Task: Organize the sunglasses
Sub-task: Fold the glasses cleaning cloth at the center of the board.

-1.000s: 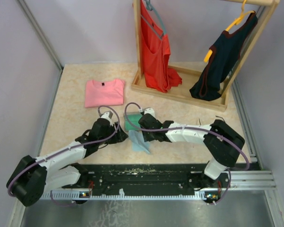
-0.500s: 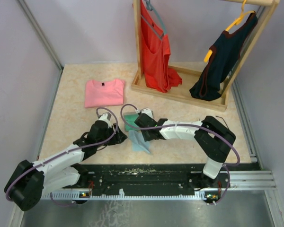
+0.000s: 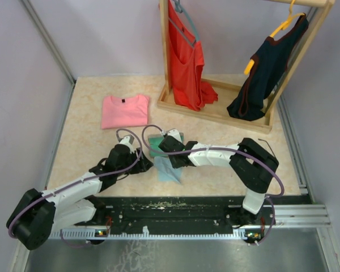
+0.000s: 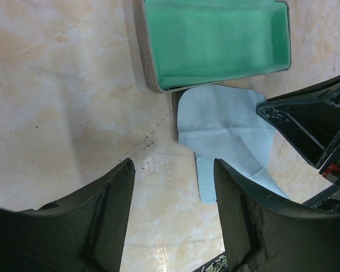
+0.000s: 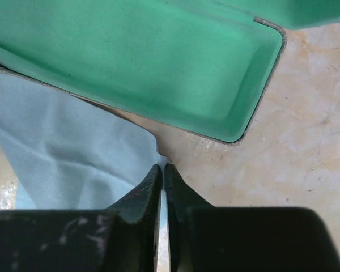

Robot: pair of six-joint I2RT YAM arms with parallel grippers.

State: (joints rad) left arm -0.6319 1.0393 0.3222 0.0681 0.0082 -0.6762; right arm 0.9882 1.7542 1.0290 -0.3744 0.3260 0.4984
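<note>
your right arm has reached further left toward the case, and its claw has closed in. the right gripper now pinches only the very corner of the cloth, jaws all but shut. that thin bite may slip, and the cloth looks tucked under the case, so a pull could drag it. the arm lies low, stretched out. the left gripper hovers wide open and empty over the table. of the sunglasses only a thin dark temple shows, beside the right arm; the case is empty.

Left end effector open, fingers wide apart. Right end effector just to its right, fingers pinched together, arm stretched low.
</note>
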